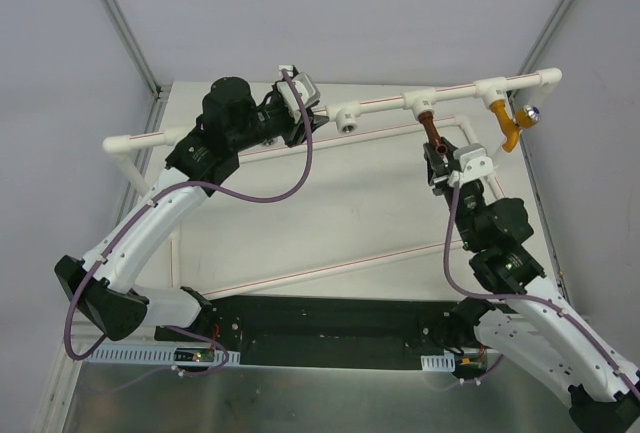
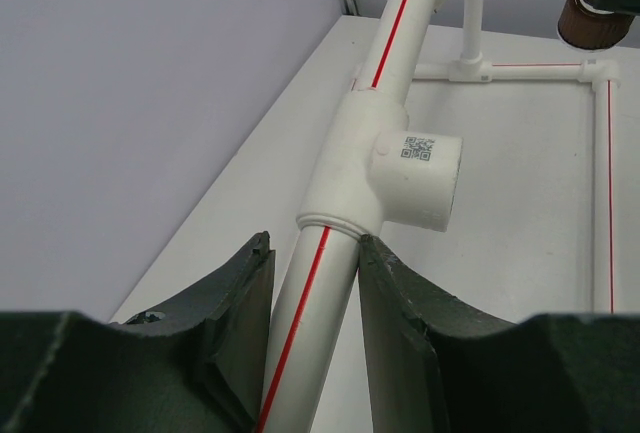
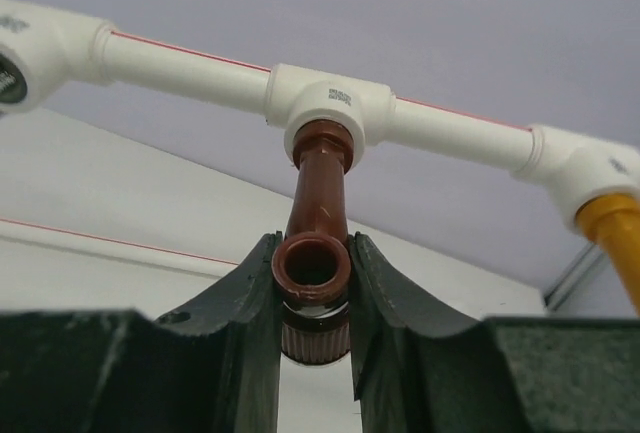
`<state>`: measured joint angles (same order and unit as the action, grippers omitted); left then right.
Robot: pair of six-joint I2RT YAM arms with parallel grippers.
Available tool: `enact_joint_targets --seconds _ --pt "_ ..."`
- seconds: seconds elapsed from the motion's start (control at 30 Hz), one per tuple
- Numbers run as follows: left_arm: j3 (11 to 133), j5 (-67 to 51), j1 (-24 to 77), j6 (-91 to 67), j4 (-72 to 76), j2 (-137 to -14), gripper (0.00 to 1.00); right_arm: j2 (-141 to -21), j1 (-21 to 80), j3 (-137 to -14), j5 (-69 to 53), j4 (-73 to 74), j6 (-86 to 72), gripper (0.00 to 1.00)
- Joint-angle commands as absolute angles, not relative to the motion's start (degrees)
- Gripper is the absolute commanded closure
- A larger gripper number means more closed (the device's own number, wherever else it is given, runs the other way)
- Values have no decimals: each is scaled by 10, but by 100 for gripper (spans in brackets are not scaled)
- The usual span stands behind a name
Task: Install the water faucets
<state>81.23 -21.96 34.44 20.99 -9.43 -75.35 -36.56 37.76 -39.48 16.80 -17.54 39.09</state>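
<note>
At centre of the right wrist view, the right hand [image 3: 312, 258] clamps the reddish-brown faucet [image 3: 322, 178], its stem in the middle tee socket [image 3: 330, 103], so I would turn it squarely about that stem while the left hand [image 2: 315, 253], closed on the white pipe [image 2: 395, 23], braces the run.
</note>
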Motion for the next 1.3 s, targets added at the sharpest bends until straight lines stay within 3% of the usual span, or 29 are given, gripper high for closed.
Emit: enact_joint_targets --seconds 0.0,0.4,0.83,0.97,1.03,1.13,1.27 --pt "743 -202 353 152 -373 -816 95 -359 374 -362 215 -181 148 100" --pt "742 -200 354 153 -373 -813 95 -367 374 -365 279 -127 -445 100" --pt "741 -199 355 153 -373 -813 95 -350 374 -369 294 -122 -958 100" --pt "742 -198 354 154 -373 -812 95 -326 373 -366 312 -120 -979 73" --pt "741 -196 354 154 -373 -813 95 -308 374 -361 330 -106 -963 48" --pt "740 -196 354 155 -373 -812 95 -277 374 -353 340 -88 -925 25" --pt "742 -198 354 154 -373 -816 95 -236 374 -338 332 -80 -885 15"
